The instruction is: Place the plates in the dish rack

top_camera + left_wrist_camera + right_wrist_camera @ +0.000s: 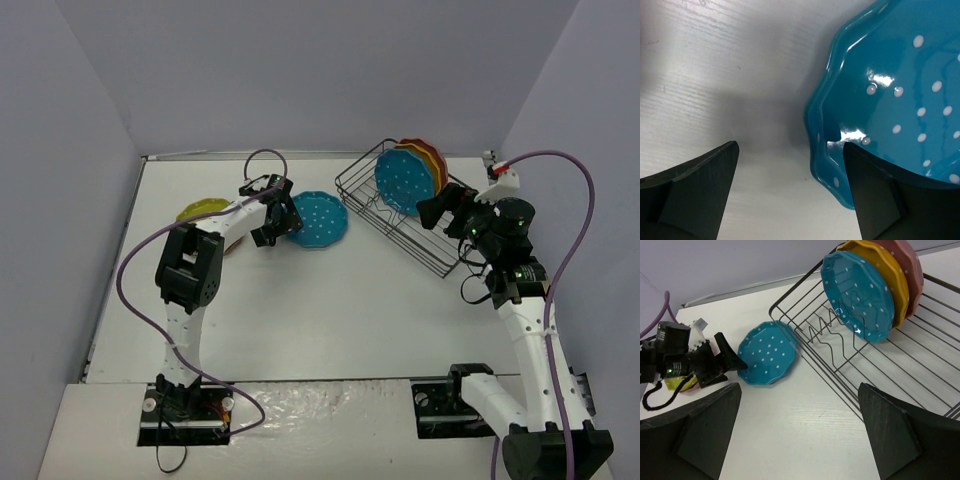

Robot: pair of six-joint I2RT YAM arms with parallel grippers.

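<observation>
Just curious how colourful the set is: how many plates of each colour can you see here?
Teal blue: 2, the upright teal plate and the flat teal plate
Yellow plate: 1
Pink plates: 2
Lime green plate: 1
Total: 6 in view; the left arm may hide more.

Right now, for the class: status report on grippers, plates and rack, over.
Left gripper open, rim of teal polka-dot plate on table between its fingers. Right gripper open, empty, by black wire dish rack. Three plates standing in rack. Nothing blocking.
</observation>
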